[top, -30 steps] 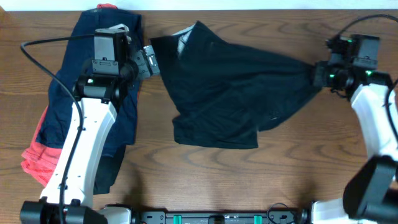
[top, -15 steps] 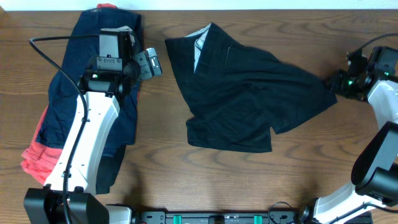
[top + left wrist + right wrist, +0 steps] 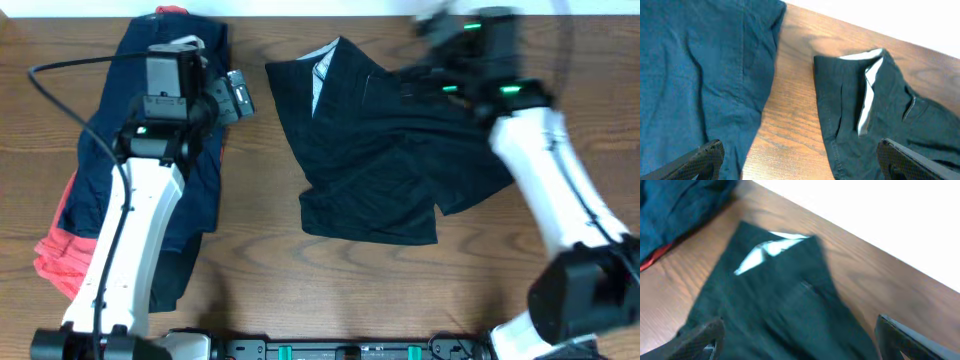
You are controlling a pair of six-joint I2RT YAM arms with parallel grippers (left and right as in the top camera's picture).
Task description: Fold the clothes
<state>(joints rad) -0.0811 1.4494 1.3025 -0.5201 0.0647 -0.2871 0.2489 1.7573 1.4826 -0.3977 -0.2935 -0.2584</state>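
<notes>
A black pair of shorts (image 3: pixel 380 150) lies crumpled on the wooden table (image 3: pixel 300 290), its white inner label turned up near the top left corner. My left gripper (image 3: pixel 238 97) hovers open just left of that corner. In the left wrist view the left gripper (image 3: pixel 805 165) spans bare wood, with the shorts (image 3: pixel 880 115) on its right. My right gripper (image 3: pixel 440 60) is motion-blurred above the upper right part of the shorts. In the right wrist view the right gripper (image 3: pixel 802 342) is open above the black shorts (image 3: pixel 780 305), holding nothing.
A pile of clothes lies on the left under my left arm: a navy blue garment (image 3: pixel 110 150), a red one (image 3: pixel 55 250) and a dark piece (image 3: pixel 170 285). The navy garment (image 3: pixel 690 75) fills the left of the left wrist view. The table's back edge (image 3: pixel 300 14) runs close behind.
My right gripper has opened and let go of the right end of the shorts, then swung left and back over them. The shorts slid right and settled. My left arm barely moved.
</notes>
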